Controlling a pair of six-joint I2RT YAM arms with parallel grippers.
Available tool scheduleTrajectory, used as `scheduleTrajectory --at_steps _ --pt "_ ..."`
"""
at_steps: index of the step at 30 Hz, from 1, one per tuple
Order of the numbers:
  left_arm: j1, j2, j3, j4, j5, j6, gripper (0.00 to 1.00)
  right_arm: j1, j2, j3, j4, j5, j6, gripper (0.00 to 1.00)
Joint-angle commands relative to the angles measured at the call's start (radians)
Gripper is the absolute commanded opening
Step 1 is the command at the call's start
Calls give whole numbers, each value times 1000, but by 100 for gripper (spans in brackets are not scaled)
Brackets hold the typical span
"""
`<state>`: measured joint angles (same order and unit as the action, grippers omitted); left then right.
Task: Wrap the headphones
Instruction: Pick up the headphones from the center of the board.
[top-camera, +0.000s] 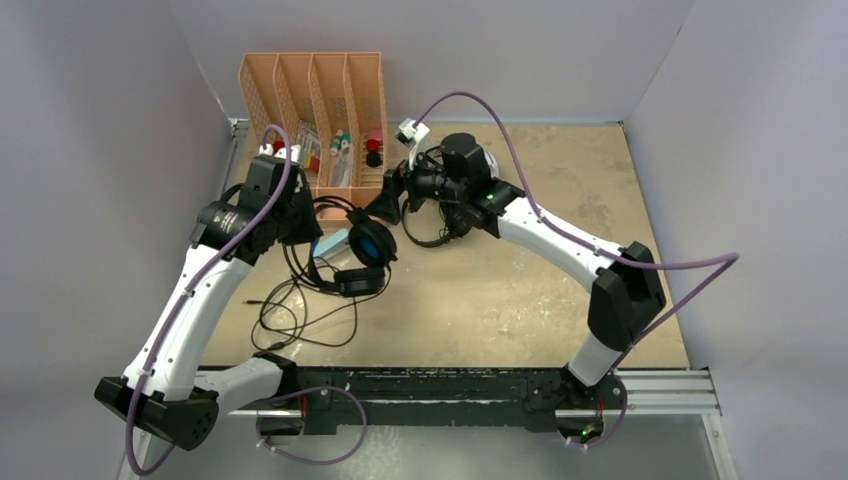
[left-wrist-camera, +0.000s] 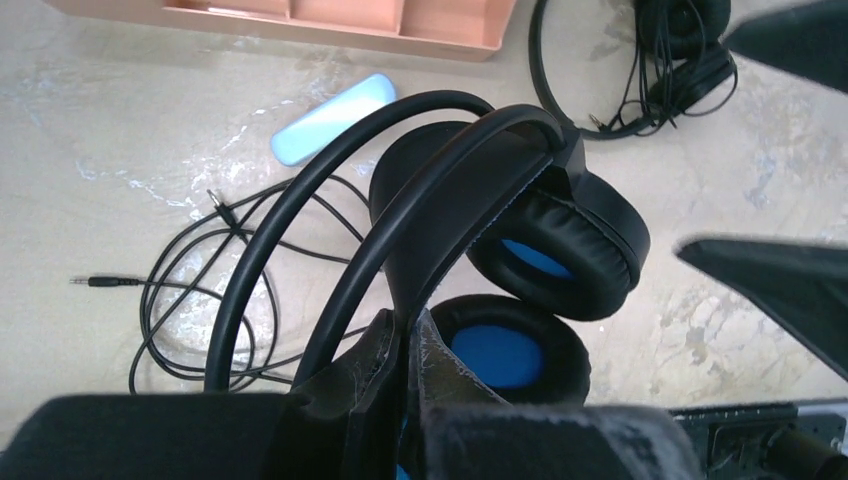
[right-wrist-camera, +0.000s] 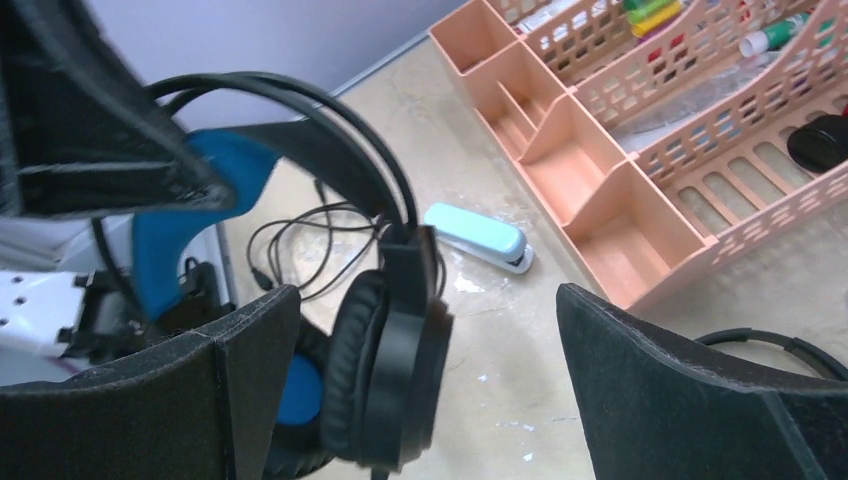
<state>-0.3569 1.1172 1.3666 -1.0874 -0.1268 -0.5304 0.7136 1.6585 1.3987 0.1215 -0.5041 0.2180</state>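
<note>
The L gripper (left-wrist-camera: 405, 365) has its jaws clamped on the band of the black over-ear headphones with blue headband and blue-lined cups (left-wrist-camera: 560, 240). The band's long axis runs away from that wrist, and the cups hang toward the R gripper (right-wrist-camera: 425, 300), whose jaws stand wide apart w/ nothing held, one cup sitting in the gap near the L-side pad. The thin black cable (left-wrist-camera: 108, 282) lies in loose loops on the beige counter (left-wrist-camera: 700, 180) on the L-arm side, apart from both grippers, so the free R arm prob. must reach past the cups. No brand or writing is legible on the headset, the light-blue stapler (left-wrist-camera: 335, 118) or the pink plastic organiser (right-wrist-camera: 600, 200).
</note>
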Motion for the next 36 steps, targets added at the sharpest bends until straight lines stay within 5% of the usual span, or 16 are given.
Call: scheduleTrajectory --at_steps 1,13,26,36 --pt "-5 -13 53 16 91 71 0 32 53 54 77 134 58 99" --pt "-5 -20 81 13 137 114 0 112 205 113 177 193 29 91" --pt "-14 -10 88 -8 122 125 0 63 -106 -206 203 298 81 97" --pt "-20 0 100 -4 177 115 0 129 107 -53 253 249 49 94"
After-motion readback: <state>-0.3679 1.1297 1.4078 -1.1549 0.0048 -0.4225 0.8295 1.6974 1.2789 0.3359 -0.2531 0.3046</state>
